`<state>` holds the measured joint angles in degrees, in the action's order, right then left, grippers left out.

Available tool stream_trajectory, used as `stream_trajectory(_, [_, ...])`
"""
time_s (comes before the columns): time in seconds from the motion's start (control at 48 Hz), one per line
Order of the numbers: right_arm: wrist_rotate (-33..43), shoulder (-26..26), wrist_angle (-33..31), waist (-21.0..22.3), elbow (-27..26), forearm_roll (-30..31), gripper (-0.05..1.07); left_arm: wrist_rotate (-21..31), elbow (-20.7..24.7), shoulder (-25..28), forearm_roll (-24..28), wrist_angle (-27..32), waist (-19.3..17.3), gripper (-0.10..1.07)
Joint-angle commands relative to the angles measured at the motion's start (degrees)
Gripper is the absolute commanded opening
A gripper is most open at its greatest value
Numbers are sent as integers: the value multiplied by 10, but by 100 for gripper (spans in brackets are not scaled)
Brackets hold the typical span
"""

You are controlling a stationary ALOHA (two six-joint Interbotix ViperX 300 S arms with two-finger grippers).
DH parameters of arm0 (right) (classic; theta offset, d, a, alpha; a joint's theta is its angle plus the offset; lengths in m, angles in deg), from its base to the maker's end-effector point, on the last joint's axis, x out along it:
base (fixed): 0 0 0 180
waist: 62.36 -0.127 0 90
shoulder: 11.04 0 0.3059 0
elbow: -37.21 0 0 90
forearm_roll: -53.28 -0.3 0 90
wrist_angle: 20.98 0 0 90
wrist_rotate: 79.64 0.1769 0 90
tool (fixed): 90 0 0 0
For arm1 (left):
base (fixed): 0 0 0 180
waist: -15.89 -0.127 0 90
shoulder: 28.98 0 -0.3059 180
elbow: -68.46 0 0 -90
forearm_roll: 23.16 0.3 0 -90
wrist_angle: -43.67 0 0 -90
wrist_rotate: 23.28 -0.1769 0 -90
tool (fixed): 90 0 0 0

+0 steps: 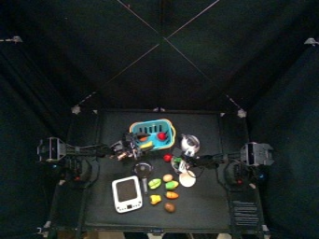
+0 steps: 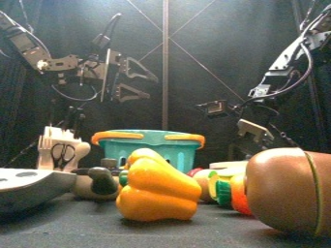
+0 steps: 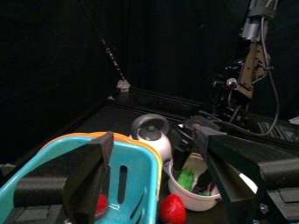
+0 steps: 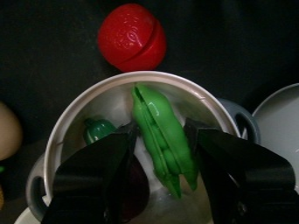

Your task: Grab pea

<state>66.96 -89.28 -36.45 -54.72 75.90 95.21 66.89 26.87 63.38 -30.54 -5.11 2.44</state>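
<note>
The pea [image 4: 159, 136] is a green pod lying in a white bowl [image 4: 82, 101], with a smaller dark green piece [image 4: 98, 129] beside it. My right gripper [image 4: 170, 171] is open down inside the bowl, one jaw on each side of the pod, not closed on it. In the top view the right gripper [image 1: 193, 168] is right of the table's middle. The bowl [image 3: 193, 182] with green inside also shows in the left wrist view. My left gripper [image 3: 158, 166] is open and empty over the rim of the teal basket [image 3: 59, 171]; in the top view it [image 1: 134, 145] is at the basket's left.
A red strawberry [image 4: 132, 35] lies just outside the bowl. A silver kettle [image 3: 152, 129] stands near the basket [image 1: 152, 133]. A white scale [image 1: 126, 193] and several toy foods, among them a yellow pepper [image 2: 158, 189], lie at the table's front.
</note>
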Motion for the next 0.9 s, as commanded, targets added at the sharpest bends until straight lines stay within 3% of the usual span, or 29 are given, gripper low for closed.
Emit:
stream_trajectory(0.0, [2,16,-3,1,4,-3,81,-1,6,-2,0,-5,1,103])
stream_trajectory(0.25, [3,4,-12,0,-1,-2,66,-1,6,-2,0,-4,1,103])
stream_trajectory(0.625, [3,-94,-72,-15,-18,-2,65,-1,9,-2,1,-4,2,103])
stream_trajectory(0.875, [3,-110,-83,-25,-17,-4,65,-1,10,-2,1,-4,2,103])
